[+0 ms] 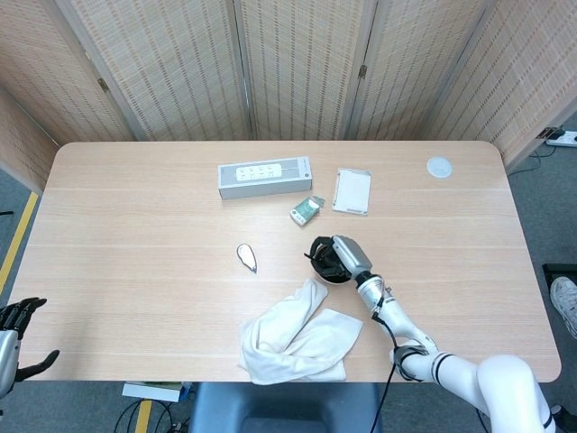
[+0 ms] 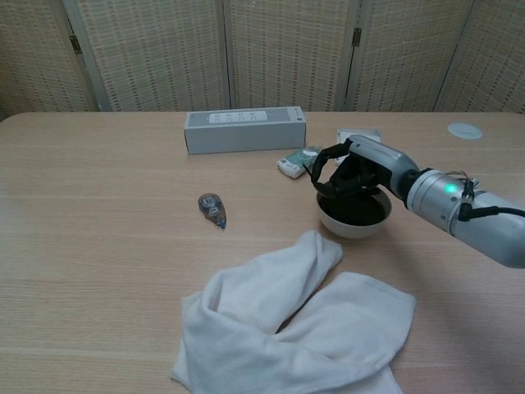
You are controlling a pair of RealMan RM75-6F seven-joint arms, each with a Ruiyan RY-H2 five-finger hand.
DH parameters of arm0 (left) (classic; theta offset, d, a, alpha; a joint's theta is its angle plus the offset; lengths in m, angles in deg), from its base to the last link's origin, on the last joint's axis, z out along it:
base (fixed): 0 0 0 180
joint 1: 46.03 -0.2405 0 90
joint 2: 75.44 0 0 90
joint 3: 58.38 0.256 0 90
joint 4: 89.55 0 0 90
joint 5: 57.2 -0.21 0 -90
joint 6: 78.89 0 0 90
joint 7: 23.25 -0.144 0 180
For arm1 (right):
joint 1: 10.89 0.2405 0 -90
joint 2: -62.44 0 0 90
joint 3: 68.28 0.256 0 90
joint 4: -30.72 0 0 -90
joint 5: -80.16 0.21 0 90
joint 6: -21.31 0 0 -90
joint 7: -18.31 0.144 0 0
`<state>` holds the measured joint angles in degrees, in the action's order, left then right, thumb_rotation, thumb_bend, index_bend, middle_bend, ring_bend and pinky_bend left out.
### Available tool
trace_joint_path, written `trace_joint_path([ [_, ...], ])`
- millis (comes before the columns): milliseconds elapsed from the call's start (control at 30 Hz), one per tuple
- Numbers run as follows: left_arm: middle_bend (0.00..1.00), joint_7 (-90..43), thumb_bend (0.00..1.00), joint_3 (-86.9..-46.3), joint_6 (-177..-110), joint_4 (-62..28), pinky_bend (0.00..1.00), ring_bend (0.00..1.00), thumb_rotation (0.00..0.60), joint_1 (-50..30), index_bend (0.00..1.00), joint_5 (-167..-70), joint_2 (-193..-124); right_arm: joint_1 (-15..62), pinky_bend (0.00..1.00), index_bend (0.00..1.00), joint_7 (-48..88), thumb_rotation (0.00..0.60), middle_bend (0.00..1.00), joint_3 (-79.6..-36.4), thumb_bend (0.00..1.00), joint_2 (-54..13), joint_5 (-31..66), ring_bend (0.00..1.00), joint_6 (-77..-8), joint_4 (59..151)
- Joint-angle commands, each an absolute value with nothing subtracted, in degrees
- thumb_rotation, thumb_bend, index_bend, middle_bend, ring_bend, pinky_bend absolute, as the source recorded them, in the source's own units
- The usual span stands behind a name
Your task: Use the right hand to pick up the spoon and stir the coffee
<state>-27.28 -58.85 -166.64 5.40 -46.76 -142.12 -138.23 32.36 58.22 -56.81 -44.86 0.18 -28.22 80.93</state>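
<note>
Right hand sits over the bowl, fingers curled down toward the dark coffee. Spoon's thin dark handle sticks out from the fingers, so the hand holds it. Bowl stands mid-surface, at 1 o'clock from the towel, near but apart. Packet just at 11 o'clock of the bowl, long box further back. Small tape dispenser at 9 o'clock, well apart. Left hand hangs off the surface's near-left corner, fingers apart, holding nothing.
</note>
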Motion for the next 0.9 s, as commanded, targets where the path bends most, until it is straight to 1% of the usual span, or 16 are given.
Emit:
trace_joint_path([
  [33,0.20,-27.1,0.21,-59.0,-166.7,5.3,0.19,0.19,0.600,-46.7,0.20,-142.2,-138.3,31.5,1.00,0.74,58.2,0.600,1.00,-58.1,0.52,-43.3,-0.7,1.00,-28.7,82.8],
  [233,0.20,-26.9,0.21,-58.9,-166.5,5.2,0.19,0.19,0.600,-46.5,0.20,-142.5,-138.6,30.3,1.00,0.74,56.9,0.600,1.00,-59.8,0.52,-40.8,-1.3,1.00,-28.7,85.0],
  [433,0.20,-27.0,0.21,-58.8,-166.5,5.1,0.19,0.19,0.600,-46.6,0.20,-142.6,-138.7,29.8,1.00,0.74,55.8,0.600,1.00,-59.7,0.52,-39.3,-0.2,1.00,-28.0,84.3],
  [733,0.19,-27.6,0.22,-58.8,-166.7,5.6,0.19,0.19,0.600,-46.7,0.20,-142.4,-138.9,32.7,1.00,0.74,55.0,0.600,1.00,-58.0,0.52,-42.0,0.7,1.00,-25.4,79.5],
  [900,0.19,-27.6,0.22,-58.8,-166.6,5.6,0.19,0.19,0.600,-46.8,0.20,-142.3,-138.9,34.1,1.00,0.74,55.8,0.600,1.00,-57.4,0.52,-43.6,0.3,1.00,-25.4,78.3],
])
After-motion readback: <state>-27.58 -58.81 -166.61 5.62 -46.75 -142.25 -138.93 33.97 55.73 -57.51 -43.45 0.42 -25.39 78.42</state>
